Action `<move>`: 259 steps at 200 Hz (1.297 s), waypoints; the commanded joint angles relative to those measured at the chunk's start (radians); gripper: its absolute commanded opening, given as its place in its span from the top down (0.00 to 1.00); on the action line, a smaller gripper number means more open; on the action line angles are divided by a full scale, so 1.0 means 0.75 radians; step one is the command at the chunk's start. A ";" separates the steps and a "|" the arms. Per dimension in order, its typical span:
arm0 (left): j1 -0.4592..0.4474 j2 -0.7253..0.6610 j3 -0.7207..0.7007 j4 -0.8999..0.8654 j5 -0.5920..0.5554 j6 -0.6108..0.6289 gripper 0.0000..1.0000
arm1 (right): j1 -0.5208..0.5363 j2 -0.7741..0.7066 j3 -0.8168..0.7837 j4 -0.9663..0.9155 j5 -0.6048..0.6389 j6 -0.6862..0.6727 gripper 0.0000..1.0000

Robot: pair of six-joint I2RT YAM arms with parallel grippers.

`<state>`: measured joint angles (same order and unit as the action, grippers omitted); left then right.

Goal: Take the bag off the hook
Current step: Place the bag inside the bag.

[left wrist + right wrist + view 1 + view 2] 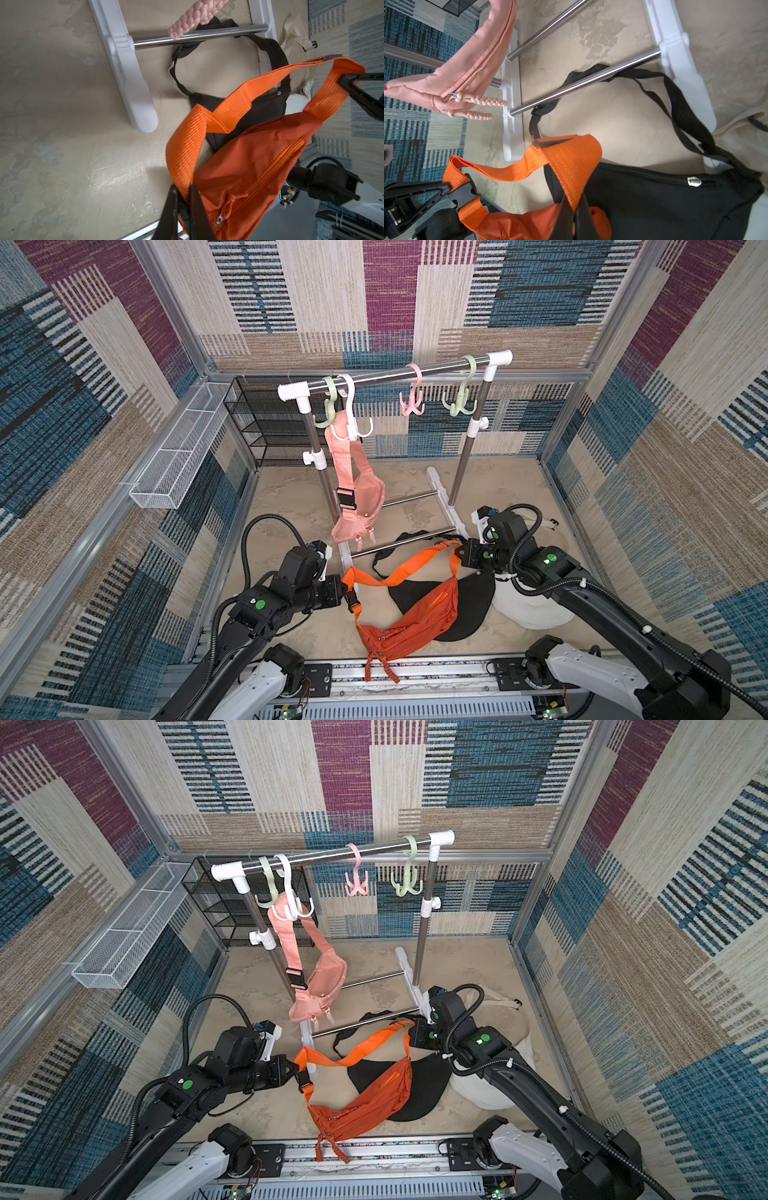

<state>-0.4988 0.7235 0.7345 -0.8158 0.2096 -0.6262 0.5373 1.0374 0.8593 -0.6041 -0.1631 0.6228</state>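
Top views first, and in both the orange nylon belt bag (411,622) is clear of every hook. It hangs low between the two arms, its pouch over a flat black fabric bag (473,601). Whether it touches the beige worktop (291,497), I can't tell. The left gripper (344,592) pinches the orange webbing strap (399,574) right by the black buckle. The right gripper (459,552) pinches the far bend of the loop. That keeps the strap stretched wide, so it can't tangle.

Up on the steel rail (399,374), a salmon-pink belt bag (359,506) hangs from a white plastic hook (351,418). The pink plastic hook (412,400) further along is bare. A cream-white bag (528,610) lies under the right arm.

Over to the left wrist: the black fingers (168,212) are closed hard on a fold of webbing. The zipped pouch hangs just beside them. A white plastic rack foot (133,83) stands well clear.

Right wrist now: these fingers (562,216) are clamped on the strap too, gripping where the loop doubles back. The black bag sits directly below.

My read is that the unhooking is done. What's left is lowering the bag and letting go, and the risk is dropping it onto the pile already there.
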 commanded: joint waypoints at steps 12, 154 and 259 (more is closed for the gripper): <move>0.001 0.022 -0.010 0.095 -0.098 -0.040 1.00 | 0.000 0.059 -0.004 0.149 0.078 -0.052 0.95; 0.000 0.147 0.014 0.258 -0.222 -0.027 0.91 | -0.034 0.226 0.058 0.119 0.389 -0.103 0.92; 0.000 0.094 0.028 0.215 -0.242 0.001 0.55 | -0.106 0.213 0.025 0.092 0.401 -0.097 0.83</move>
<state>-0.4988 0.8055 0.7483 -0.6422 0.0551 -0.6434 0.4679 1.1954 0.8719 -0.5297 0.1150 0.5491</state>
